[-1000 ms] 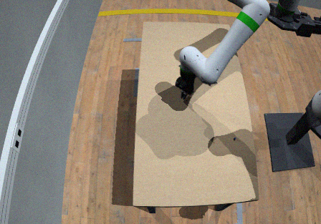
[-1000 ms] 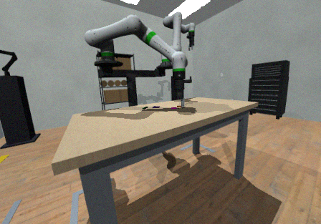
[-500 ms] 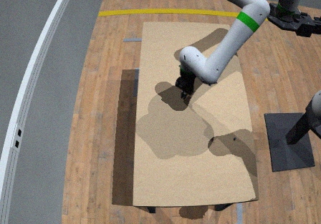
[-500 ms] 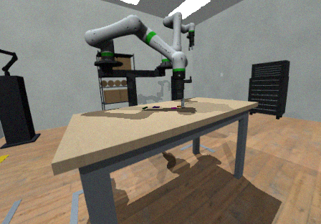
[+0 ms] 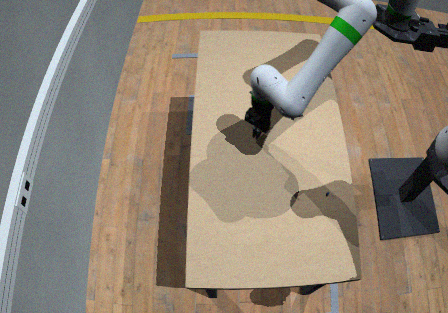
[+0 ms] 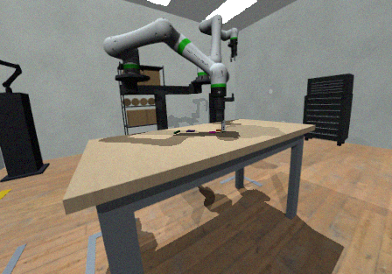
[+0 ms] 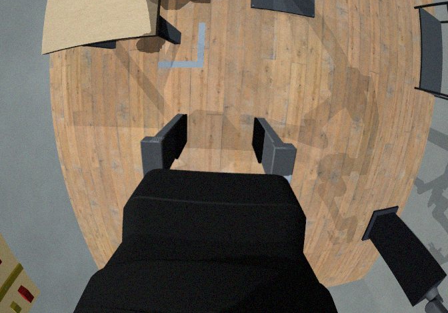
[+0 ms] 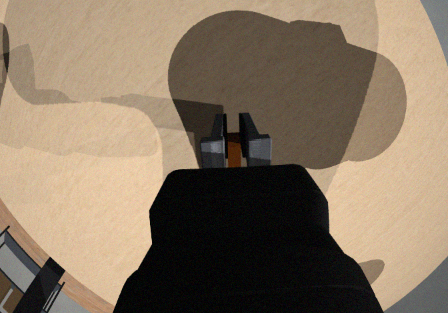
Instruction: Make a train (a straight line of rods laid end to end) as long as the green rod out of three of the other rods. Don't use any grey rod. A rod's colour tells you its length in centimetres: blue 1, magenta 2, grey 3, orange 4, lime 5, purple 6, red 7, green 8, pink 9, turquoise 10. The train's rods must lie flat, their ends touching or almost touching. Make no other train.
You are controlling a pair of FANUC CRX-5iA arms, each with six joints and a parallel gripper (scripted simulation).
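My right gripper (image 5: 257, 134) (image 6: 223, 130) (image 8: 233, 127) is over the table's middle, fingertips at the table top, shut on an orange rod (image 6: 219, 130) (image 8: 234, 153). The hand hides the rod's near end. A magenta rod (image 6: 213, 132) lies close by in the exterior view. A dark purple or blue rod (image 6: 191, 130) and a dark green rod (image 6: 177, 132) lie further left there. Gaps and alignment are too small to tell. My left gripper (image 6: 233, 59) (image 7: 220, 129) is open and empty, high up and away from the table.
The table (image 5: 225, 257) (image 6: 131, 168) (image 7: 101, 16) is pale wood. A tiny dark thing (image 5: 327, 194) lies on its right part in the top view. The right arm hides part of the table top there. A dark cabinet (image 6: 328, 107) stands beyond the table.
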